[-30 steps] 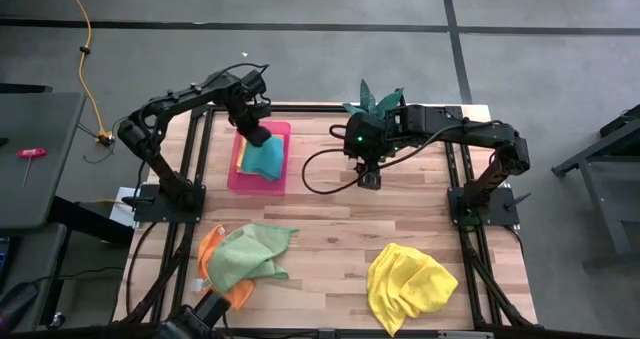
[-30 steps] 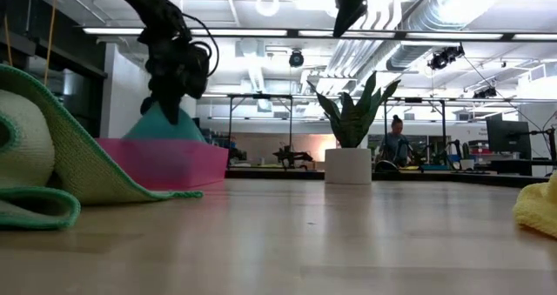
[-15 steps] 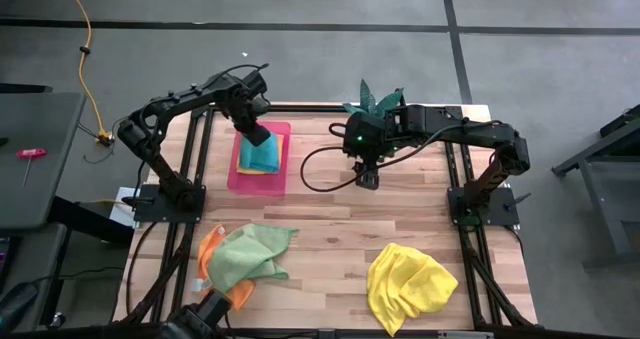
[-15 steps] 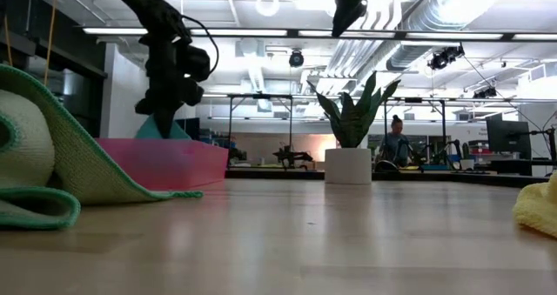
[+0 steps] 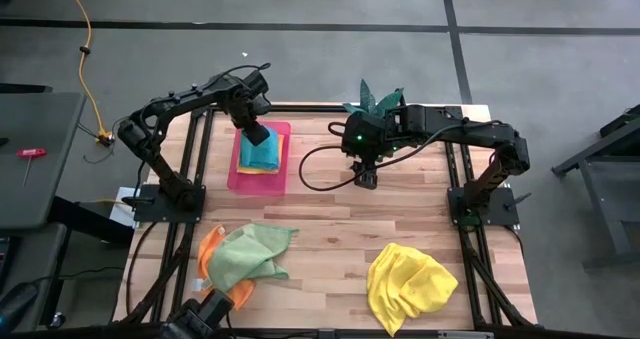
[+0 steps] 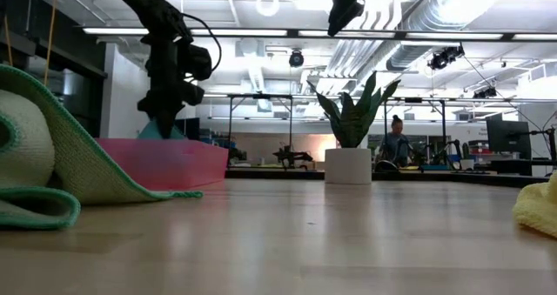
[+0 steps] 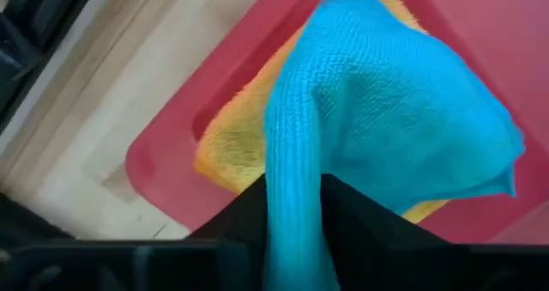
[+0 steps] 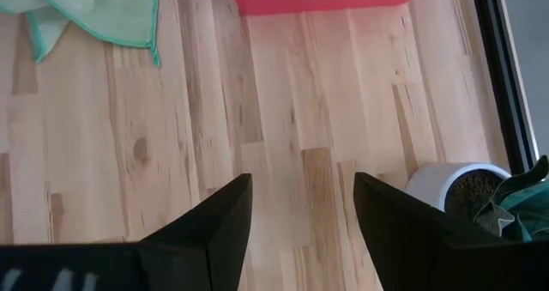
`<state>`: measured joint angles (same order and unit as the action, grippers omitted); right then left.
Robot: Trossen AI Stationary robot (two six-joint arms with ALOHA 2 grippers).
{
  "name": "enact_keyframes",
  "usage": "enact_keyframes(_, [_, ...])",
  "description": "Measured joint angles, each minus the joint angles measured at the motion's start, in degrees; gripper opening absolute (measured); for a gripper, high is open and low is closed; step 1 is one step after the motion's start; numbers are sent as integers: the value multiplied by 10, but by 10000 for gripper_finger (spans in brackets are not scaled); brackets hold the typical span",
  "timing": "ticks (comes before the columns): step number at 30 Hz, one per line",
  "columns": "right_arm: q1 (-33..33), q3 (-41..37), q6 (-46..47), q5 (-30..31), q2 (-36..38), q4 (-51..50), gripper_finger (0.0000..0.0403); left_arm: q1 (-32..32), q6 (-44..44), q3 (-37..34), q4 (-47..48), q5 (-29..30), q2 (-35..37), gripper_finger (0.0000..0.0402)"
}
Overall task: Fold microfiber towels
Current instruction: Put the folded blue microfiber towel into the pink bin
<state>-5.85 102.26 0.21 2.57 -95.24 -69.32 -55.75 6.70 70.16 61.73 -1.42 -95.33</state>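
Observation:
A teal towel [image 5: 264, 158] lies in the pink tray [image 5: 257, 182] at the table's far left, on top of a yellow towel [image 7: 230, 147]. My left gripper [image 7: 293, 214] points down over the tray and is opening around a raised ridge of the teal towel. My right gripper [image 8: 302, 212] hangs open high above the bare middle of the table, holding nothing. A light green towel [image 5: 247, 255] lies crumpled on an orange towel [image 5: 211, 247] at the near left. Another yellow towel [image 5: 408, 280] is bunched up at the near right. My left gripper has a raised fold of the teal towel [image 7: 293, 188] between its two fingers, which come from above and point down. The ridge runs up between the fingers. The rest of the towel lies spread on the yellow towel in the tray.
A potted plant [image 5: 372, 101] in a white pot [image 6: 348, 165] stands at the far edge near the middle, close to my right arm. Black frame rails run along the table's left and right sides. Bare wood lies between the tray and the near towels.
My left gripper has tipped over the tray until it points straight down. The teal towel, which stood as a tall mound above the tray's wall, has sunk into the tray; only a small peak shows under the fingers.

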Motion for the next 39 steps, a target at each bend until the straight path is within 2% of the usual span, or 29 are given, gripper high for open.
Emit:
enact_keyframes(5, [0,0,-1,0,0,9,197,0,3,7,11,-29,-1,160])
enact_keyframes(10, [0,0,-1,0,0,13,197,0,10,57,30,-33,-1,209])
enact_keyframes(15, [0,0,-2,0,0,13,197,1,24,121,49,-33,-1,222])
enact_keyframes(18, [0,0,-1,0,0,13,197,7,16,131,46,-41,0,218])
enact_keyframes(21, [0,0,0,0,0,14,197,19,9,118,35,-79,0,199])
enact_keyframes(23, [0,0,0,0,0,14,197,36,-4,91,10,-84,1,168])
enact_keyframes(25, [0,0,0,0,0,14,197,54,-16,53,-27,-75,9,118])
enact_keyframes(27, [0,0,0,0,0,14,197,71,-32,8,-72,-61,19,52])
enact_keyframes(29, [0,0,0,0,0,14,197,79,-54,-42,-115,-46,33,15])
enact_keyframes(35, [-2,0,-2,1,0,18,197,85,-130,-150,-243,12,99,2])
enact_keyframes(39, [-2,0,-2,1,0,24,197,85,-142,-184,-303,26,101,1])
